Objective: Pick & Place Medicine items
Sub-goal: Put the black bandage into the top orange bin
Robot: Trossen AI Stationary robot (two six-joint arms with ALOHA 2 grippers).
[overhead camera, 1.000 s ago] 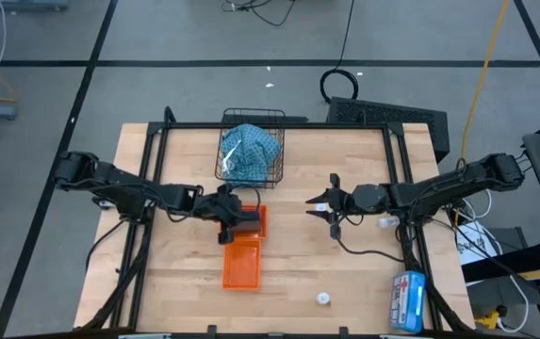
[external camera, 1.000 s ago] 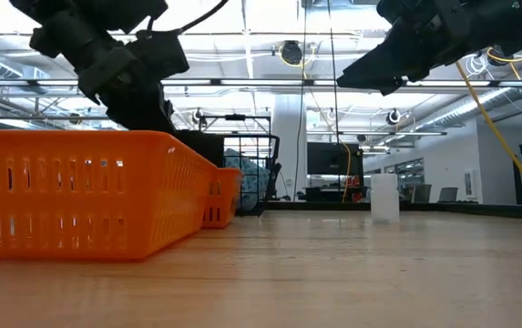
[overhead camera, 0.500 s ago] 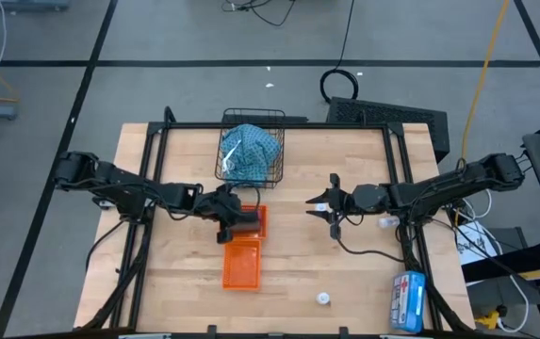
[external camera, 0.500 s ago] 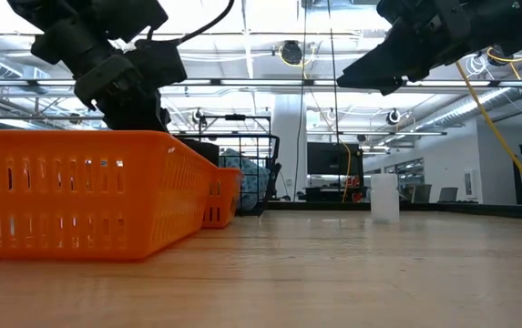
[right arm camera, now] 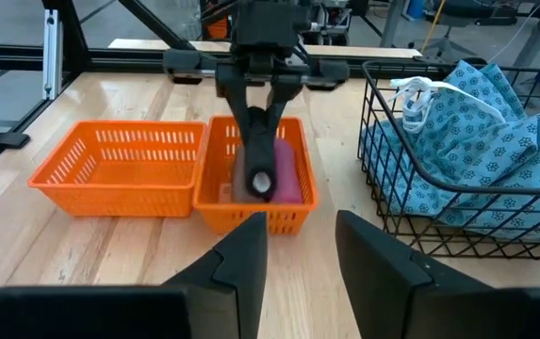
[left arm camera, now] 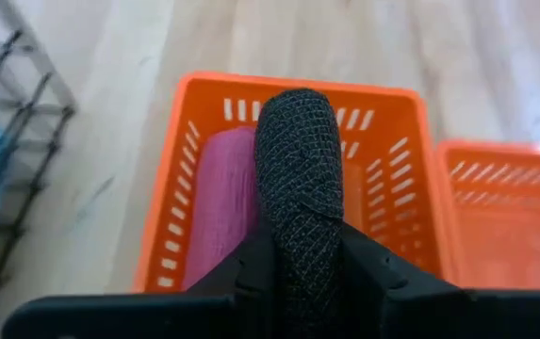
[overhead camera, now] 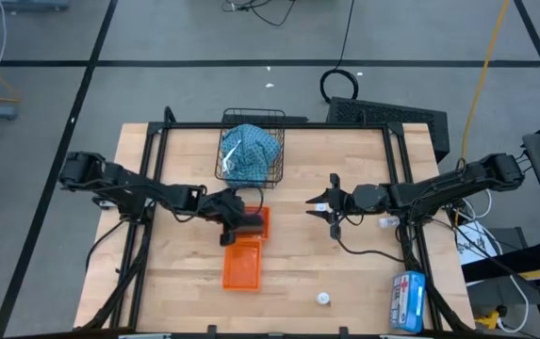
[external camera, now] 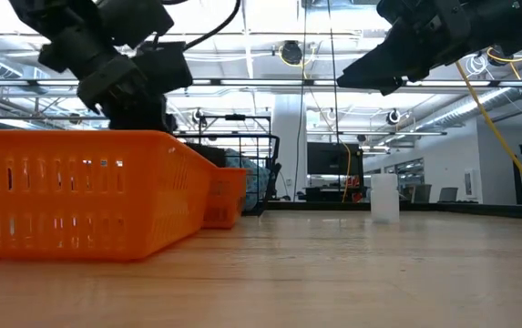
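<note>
Black oblong is clenched in your left end effector over the orange basket holding the pink oblong; lower inside before releasing. Right end effector waits parted, empty, mid-bench.

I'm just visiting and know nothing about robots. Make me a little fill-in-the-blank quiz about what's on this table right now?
1. The left hand holds a black oblong above an ______ basket.
2. The oblong already lying in that basket is ______.
3. The blue patterned pouch sits in a black ______ basket.
4. The right hand is ______, holding nothing.

Missing words: orange; pink; wire; open
</note>
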